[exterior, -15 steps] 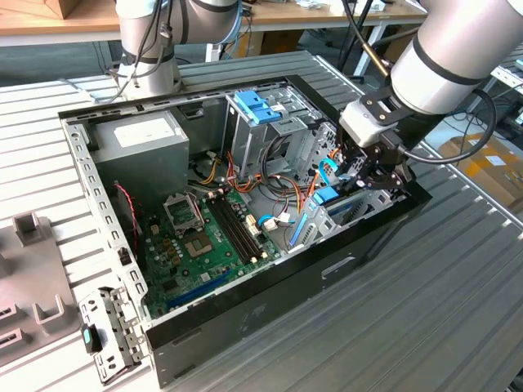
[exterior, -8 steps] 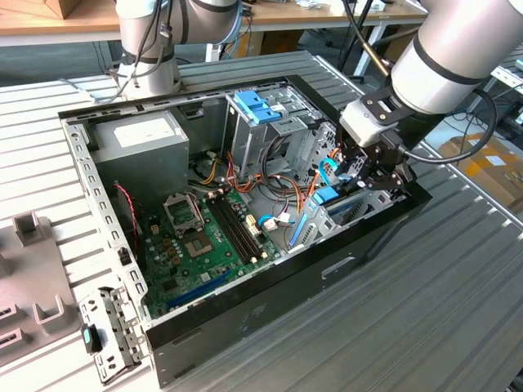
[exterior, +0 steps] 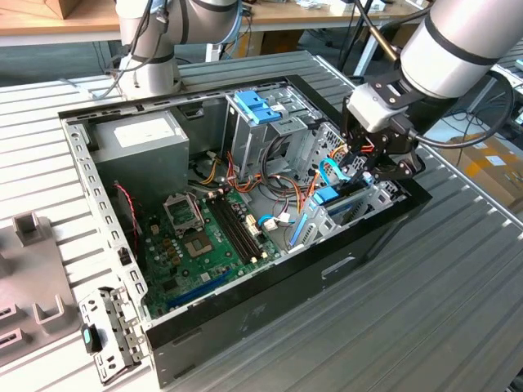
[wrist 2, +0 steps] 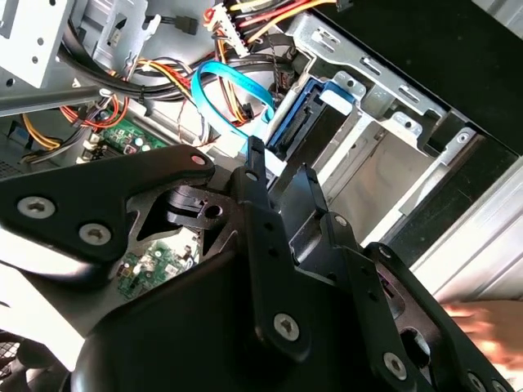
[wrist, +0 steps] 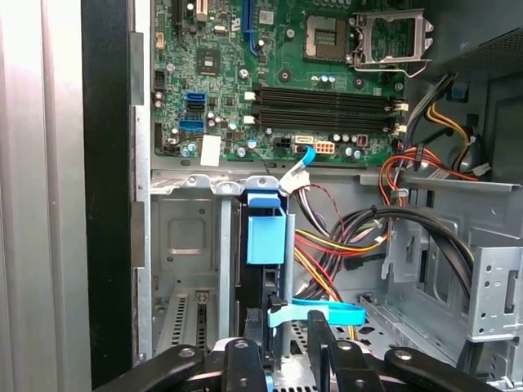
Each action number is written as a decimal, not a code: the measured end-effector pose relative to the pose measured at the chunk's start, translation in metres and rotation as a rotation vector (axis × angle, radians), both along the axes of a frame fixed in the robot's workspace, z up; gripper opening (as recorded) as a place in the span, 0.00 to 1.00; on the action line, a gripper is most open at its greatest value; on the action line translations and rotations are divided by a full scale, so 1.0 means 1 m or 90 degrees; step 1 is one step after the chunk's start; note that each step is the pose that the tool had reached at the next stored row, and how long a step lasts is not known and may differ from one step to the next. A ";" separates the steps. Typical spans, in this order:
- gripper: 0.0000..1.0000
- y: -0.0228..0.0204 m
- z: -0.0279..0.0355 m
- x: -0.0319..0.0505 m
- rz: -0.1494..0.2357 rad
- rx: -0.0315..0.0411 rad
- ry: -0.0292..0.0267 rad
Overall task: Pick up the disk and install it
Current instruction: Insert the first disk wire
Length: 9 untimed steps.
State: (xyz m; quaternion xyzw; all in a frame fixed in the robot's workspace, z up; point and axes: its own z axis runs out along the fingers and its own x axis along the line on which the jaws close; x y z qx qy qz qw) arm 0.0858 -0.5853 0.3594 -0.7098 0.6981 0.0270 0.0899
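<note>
You have an open computer case (exterior: 245,314) lying on a slatted metal table (exterior: 425,310). Inside it, the green motherboard (exterior: 200,237) lies flat, with the empty processor socket (wrist: 391,37) beside the black memory slots (wrist: 327,106). The grey power-supply box (exterior: 139,139) sits in one corner. A blue plastic bracket (exterior: 257,106) tops the drive cage. You see orange, yellow and black cables (wrist: 343,245) bundled near a light-blue data cable (wrist 2: 233,90).

Readable text: none.
White sticker (exterior: 140,133) on the grey power box (exterior: 135,159) in the computer case (exterior: 245,310): print illegible.
Circuit board (wrist: 245,106) markings: illegible.
</note>
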 end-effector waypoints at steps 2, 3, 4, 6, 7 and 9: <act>0.36 0.0000 0.0000 0.0000 0.000 0.0000 0.0000; 0.36 0.0000 0.0003 0.0000 0.000 -0.0001 0.0000; 0.36 0.0000 0.0005 0.0000 0.000 -0.0001 0.0000; 0.36 0.0000 0.0005 0.0000 0.000 -0.0001 0.0000; 0.36 0.0000 0.0006 0.0000 0.000 -0.0001 0.0000; 0.36 0.0000 0.0007 0.0000 0.000 -0.0001 0.0000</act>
